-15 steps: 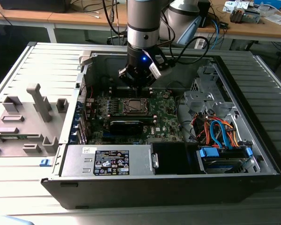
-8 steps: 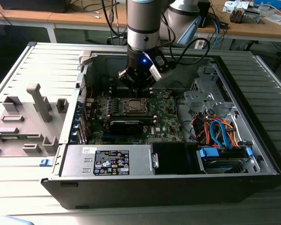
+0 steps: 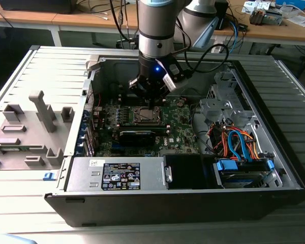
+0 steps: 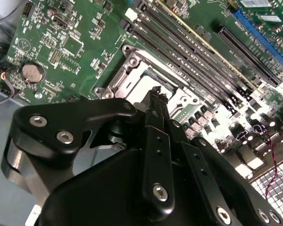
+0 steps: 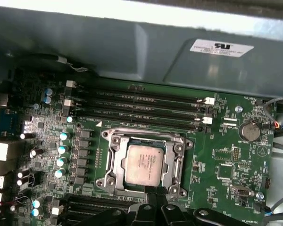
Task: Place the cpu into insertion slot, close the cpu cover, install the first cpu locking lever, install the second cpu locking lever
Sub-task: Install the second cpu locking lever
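The cpu [image 5: 144, 163], a square chip with a silver-grey top, lies flat in the insertion slot [image 5: 181, 141] on the green motherboard. The slot's contact field is hidden beneath it. The cpu cover [image 5: 117, 160], a silver frame with a cut-out centre, lies down around the chip. My gripper [image 5: 153, 190] hovers over the socket with its black fingers pressed together and nothing between them. In the second wrist view the gripper [image 4: 155, 92] tips sit right over the cpu [image 4: 142, 84]. In the exterior view the gripper [image 3: 150, 100] hangs just above the socket [image 3: 145, 116] inside the open case. I cannot make out the locking levers' position.
Memory sticks [image 5: 146, 106] run along one side of the socket, and a coin battery [image 5: 249, 131] sits nearby. A black graphics card [image 3: 137, 135], a power supply [image 3: 117, 174] and coloured cables [image 3: 239, 142] lie within the case. A grey fixture [image 3: 35, 122] stands at the exterior view's left.
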`<state>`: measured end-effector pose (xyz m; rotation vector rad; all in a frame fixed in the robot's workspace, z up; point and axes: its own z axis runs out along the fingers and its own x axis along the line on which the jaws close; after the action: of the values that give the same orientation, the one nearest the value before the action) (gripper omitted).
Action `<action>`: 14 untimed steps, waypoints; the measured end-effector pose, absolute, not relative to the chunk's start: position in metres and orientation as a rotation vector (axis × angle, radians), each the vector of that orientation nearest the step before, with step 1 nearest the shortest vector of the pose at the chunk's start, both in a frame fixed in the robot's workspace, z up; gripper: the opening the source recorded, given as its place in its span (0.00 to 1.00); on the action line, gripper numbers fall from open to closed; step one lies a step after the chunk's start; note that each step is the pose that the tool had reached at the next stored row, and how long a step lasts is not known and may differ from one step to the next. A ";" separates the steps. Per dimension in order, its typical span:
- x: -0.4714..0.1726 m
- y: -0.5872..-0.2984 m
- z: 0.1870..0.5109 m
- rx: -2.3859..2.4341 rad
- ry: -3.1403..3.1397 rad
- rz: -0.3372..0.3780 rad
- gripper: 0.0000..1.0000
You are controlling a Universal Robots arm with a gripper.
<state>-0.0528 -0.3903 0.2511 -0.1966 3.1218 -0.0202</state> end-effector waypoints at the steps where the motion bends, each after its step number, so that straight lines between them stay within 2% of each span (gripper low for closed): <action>1: -0.053 -0.391 0.251 -0.197 3.122 -0.021 0.11; 14: -0.053 -0.403 0.244 -0.197 3.122 -0.022 0.11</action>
<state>-0.0528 -0.4032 0.2443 -0.1966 3.1219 -0.0218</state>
